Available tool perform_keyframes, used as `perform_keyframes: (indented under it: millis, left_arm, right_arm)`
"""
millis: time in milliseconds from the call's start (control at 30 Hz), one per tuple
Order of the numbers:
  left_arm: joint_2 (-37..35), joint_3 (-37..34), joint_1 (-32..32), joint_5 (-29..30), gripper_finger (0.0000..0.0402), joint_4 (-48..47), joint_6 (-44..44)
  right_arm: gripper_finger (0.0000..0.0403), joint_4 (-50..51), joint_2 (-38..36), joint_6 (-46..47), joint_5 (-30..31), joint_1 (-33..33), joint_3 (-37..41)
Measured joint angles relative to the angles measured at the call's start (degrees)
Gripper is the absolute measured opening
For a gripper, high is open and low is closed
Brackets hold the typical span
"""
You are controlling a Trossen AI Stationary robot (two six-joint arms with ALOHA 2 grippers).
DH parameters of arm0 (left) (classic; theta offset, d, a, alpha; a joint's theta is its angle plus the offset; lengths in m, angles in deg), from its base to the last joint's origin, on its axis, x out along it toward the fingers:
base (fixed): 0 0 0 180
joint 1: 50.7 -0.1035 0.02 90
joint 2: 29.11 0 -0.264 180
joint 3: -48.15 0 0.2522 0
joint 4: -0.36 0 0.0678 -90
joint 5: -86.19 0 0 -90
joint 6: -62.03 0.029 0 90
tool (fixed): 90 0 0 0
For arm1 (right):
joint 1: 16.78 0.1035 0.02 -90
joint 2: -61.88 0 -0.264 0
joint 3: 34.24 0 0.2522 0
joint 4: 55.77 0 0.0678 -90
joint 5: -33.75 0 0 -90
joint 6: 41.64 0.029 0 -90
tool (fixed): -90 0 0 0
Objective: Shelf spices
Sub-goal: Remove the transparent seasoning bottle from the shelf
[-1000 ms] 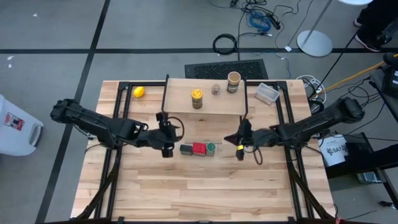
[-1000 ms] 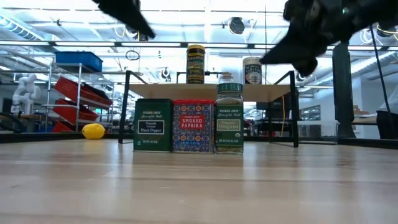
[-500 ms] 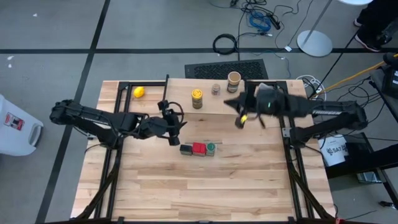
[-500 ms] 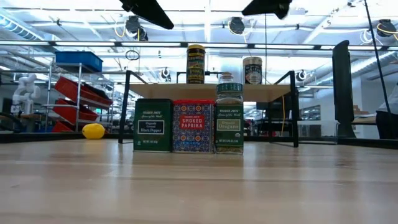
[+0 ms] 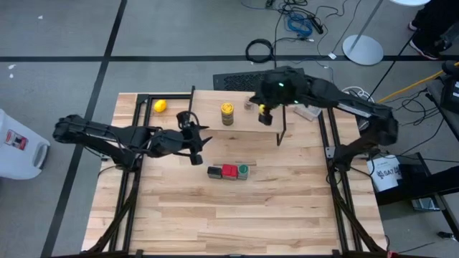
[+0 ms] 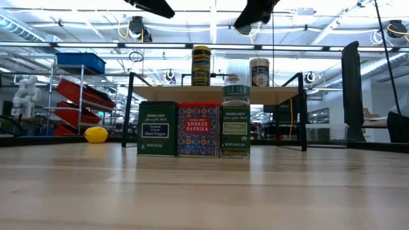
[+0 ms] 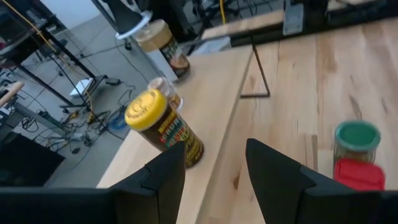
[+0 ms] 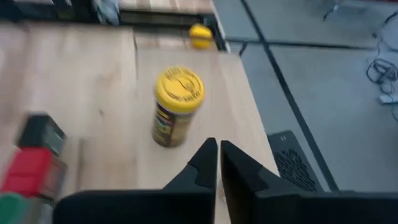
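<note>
Spices sit in two groups: your yellow-lidded jar (image 5: pixel 226 112) stands on the shelf (image 5: pixel 208 118), while the dark box (image 5: pixel 214 172), red tin (image 5: pixel 229 171) and green-lidded jar (image 5: pixel 243 170) line up touching on the bench (image 5: pixel 237 222) in front. Your right end effector (image 5: pixel 264 115) hovers closed and empty over the shelf. Your left end effector (image 5: pixel 195 145), half open, holds nothing beside the shelf.
</note>
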Motion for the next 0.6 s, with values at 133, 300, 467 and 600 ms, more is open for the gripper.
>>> perform_keyframes:
  millis: [133, 300, 467, 600]
  left_arm:
    - [-0.86, 0.00, 0.00, 0.00, 0.0175, -0.03, -2.32]
    - [-0.87, 0.00, -0.03, 0.00, 0.0175, -0.06, -2.42]
    - [-0.87, 0.00, -0.37, 0.02, 0.0175, -0.07, -2.54]
    - [-0.87, 0.00, -0.37, 0.01, 0.0175, -0.10, -2.56]
  right_arm:
    - [0.0048, 7.32, 6.61, -4.32, -1.74, -3.05, -6.95]
    - [0.0132, 14.10, 14.06, -8.44, -3.23, -6.06, -16.20]
    - [0.0218, 22.20, 21.20, -10.03, -5.93, -9.06, -25.40]
    - [0.0257, 25.68, 25.22, -11.12, -6.14, -11.00, -28.10]
